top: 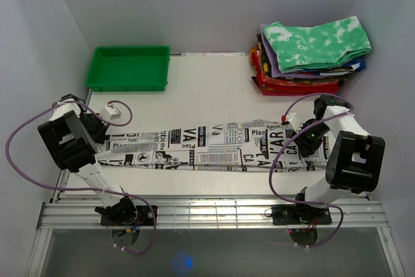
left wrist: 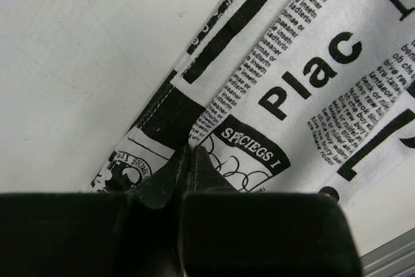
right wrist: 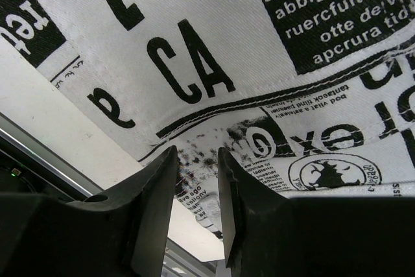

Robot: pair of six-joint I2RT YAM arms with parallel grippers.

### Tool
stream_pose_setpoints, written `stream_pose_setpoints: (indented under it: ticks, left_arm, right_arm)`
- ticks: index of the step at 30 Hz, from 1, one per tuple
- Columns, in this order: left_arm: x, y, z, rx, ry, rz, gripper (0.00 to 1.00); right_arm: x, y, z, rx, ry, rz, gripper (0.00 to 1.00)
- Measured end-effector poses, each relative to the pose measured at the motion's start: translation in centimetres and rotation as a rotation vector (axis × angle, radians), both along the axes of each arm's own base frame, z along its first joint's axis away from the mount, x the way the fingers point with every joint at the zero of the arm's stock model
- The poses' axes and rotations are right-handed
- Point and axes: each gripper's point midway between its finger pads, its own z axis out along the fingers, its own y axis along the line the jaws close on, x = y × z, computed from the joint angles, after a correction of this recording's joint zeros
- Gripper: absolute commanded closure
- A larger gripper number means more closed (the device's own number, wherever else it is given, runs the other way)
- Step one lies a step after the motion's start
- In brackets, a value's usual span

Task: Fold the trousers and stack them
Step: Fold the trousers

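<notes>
The trousers [top: 207,147], white with black newspaper print, lie stretched out flat in a long strip across the table. My left gripper [top: 98,135] is at their left end. In the left wrist view its fingertips [left wrist: 190,152] are pressed together on the cloth [left wrist: 292,76] near the hem edge. My right gripper [top: 303,142] is at the right end. In the right wrist view its jaws [right wrist: 194,167] stand apart, low over a folded edge of the trousers [right wrist: 214,63], with printed cloth showing in the gap.
A green tray [top: 130,68] stands at the back left. A stack of folded clothes [top: 311,56] with a green-and-white tie-dye piece on top sits at the back right. A small white camera is mounted on the left arm. A metal rail [top: 214,212] runs along the near edge.
</notes>
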Motion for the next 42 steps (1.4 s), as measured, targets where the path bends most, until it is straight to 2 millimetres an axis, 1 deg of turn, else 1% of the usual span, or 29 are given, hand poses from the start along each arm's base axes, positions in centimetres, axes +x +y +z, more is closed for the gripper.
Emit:
stream_pose_setpoints:
  ticks: [1,4,10,12,14,17,21,22,24,25,27,28,29,30,31,32,33,35,36,37,39,41,42]
  left_arm:
    - [-0.1,-0.1,0.1,-0.002,0.002,0.0,1.0]
    - [-0.1,-0.3,0.7,-0.013,-0.002,-0.001,1.0]
    - [0.6,-0.8,4.0,-0.018,-0.082,-0.003,1.0]
    - [0.8,-1.0,4.8,-0.021,-0.099,0.001,1.0]
    - [0.9,-1.0,5.0,-0.025,-0.105,0.008,1.0]
    - [0.9,-1.0,4.7,-0.032,-0.095,0.021,1.0]
    - [0.8,-1.1,3.7,-0.049,-0.066,0.043,1.0]
    - [0.9,-1.1,3.4,-0.052,-0.059,0.05,0.92]
    - [1.0,-0.9,2.8,-0.054,-0.049,0.062,0.8]
    - [1.1,-0.9,2.5,-0.057,-0.043,0.07,0.72]
    - [1.1,-0.8,2.2,-0.059,-0.035,0.083,0.68]
    - [1.2,-0.8,2.2,-0.06,-0.035,0.089,0.61]
    - [1.4,-0.7,2.3,-0.06,-0.039,0.091,0.6]
    - [1.6,-0.7,2.6,-0.063,-0.047,0.096,0.55]
    - [2.0,-0.6,2.9,-0.065,-0.058,0.099,0.54]
    - [2.3,-0.6,3.3,-0.068,-0.072,0.104,0.4]
    - [2.7,-0.6,3.8,-0.072,-0.087,0.109,0.39]
    - [3.0,-0.8,4.7,-0.084,-0.109,0.13,0.38]
    - [3.2,-1.0,5.3,-0.09,-0.124,0.144,0.37]
    - [3.2,-1.1,5.7,-0.096,-0.132,0.153,0.37]
    - [3.3,-1.7,6.8,-0.127,-0.155,0.189,0.36]
    - [3.4,-2.3,7.9,-0.166,-0.176,0.242,0.36]
    - [3.4,-2.7,8.4,-0.188,-0.186,0.272,0.35]
  right_arm:
    - [0.0,0.0,0.0,0.0,0.0,0.0,0.63]
    - [0.0,0.0,0.0,0.0,0.0,0.0,0.64]
    - [0.0,0.0,0.0,0.0,-0.001,0.0,0.64]
    - [0.0,0.0,0.0,0.0,-0.001,0.0,0.65]
    - [0.0,0.0,-0.1,0.0,0.0,0.0,0.65]
    - [-0.2,0.0,-0.2,0.001,0.006,0.0,0.65]
    - [-0.3,0.1,-0.3,0.002,0.008,0.0,0.65]
    - [-0.3,0.1,-0.2,0.002,0.007,0.0,0.65]
    - [-0.3,0.1,-0.2,0.001,0.004,0.0,0.65]
    - [-0.3,0.1,-0.1,0.001,0.001,0.0,0.65]
    - [-0.3,0.1,0.0,0.0,-0.003,0.0,0.66]
    - [-0.3,0.1,0.1,-0.001,-0.006,0.0,0.66]
    - [-0.3,0.1,0.2,0.0,-0.009,0.002,0.66]
    - [-0.3,0.2,0.5,0.002,-0.011,0.004,0.66]
    - [-0.2,0.4,0.9,0.007,-0.019,0.007,0.65]
    - [0.0,0.6,1.4,0.014,-0.03,0.014,0.64]
    - [0.3,1.1,2.3,0.028,-0.047,0.024,0.63]
    - [1.8,2.4,4.5,0.059,-0.113,0.05,0.62]
    - [3.0,3.7,6.2,0.083,-0.164,0.072,0.61]
    - [3.9,4.8,7.4,0.103,-0.206,0.098,0.6]
    - [5.5,8.2,10.2,0.158,-0.293,0.156,0.61]
    - [5.9,12.5,12.1,0.219,-0.344,0.235,0.61]
    - [5.7,14.8,12.7,0.25,-0.356,0.28,0.62]
